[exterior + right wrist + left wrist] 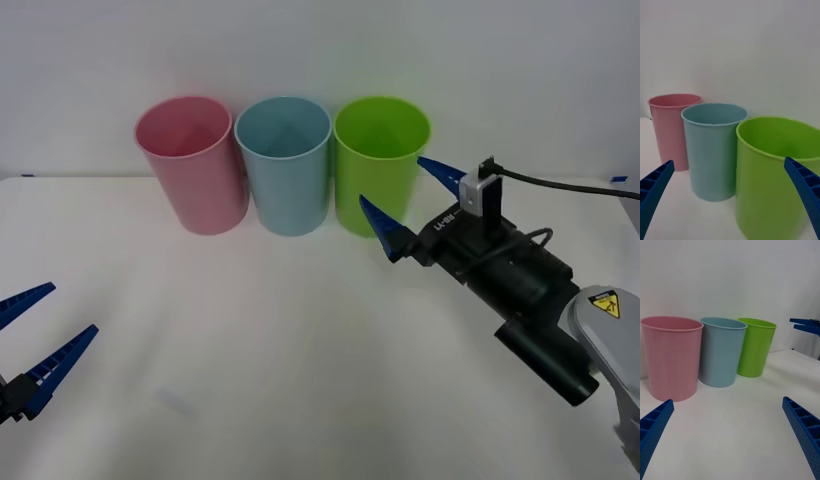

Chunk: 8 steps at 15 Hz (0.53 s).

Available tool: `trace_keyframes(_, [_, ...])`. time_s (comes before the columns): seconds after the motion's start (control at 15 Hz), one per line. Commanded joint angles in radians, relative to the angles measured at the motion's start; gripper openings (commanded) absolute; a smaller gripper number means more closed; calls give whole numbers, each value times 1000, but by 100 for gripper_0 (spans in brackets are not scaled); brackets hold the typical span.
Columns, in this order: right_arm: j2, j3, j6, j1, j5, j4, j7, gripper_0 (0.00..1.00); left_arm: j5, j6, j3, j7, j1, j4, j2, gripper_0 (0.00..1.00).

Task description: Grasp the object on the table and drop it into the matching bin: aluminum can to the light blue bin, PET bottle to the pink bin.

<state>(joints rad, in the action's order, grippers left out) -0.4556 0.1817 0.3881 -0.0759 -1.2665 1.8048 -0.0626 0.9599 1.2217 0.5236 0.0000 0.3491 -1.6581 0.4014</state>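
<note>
While empty, right end effector (405, 200) wide open, beside lime green bin (381, 170)

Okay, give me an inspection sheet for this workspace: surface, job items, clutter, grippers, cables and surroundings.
Surface: white table, matte, with a faint smudge near the front left.
Job items: pink bin, light blue bin, upright in a row at the back; no can or bottle seen on the table.
Clutter: lime green bin at the row's right end.
Grippers: right gripper open, raised beside the lime green bin; left gripper open, raised at the table's left edge. Both empty.
Cables: black cable running from the right wrist off to the right.
Surroundings: plain white wall.
</note>
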Motion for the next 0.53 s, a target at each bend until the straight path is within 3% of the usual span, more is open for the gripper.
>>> trace_keyframes(0.07, [2,-79,91,74,35,1,113,100,0,0,0,0,0,0,0,100])
trace_keyframes(0.33, [8,-188,212,182,61,1,227,100,0,0,0,0,0,0,0,100])
trace_keyframes(0.53, [9,-265,313,260,91,1,239,100,0,0,0,0,0,0,0,100])
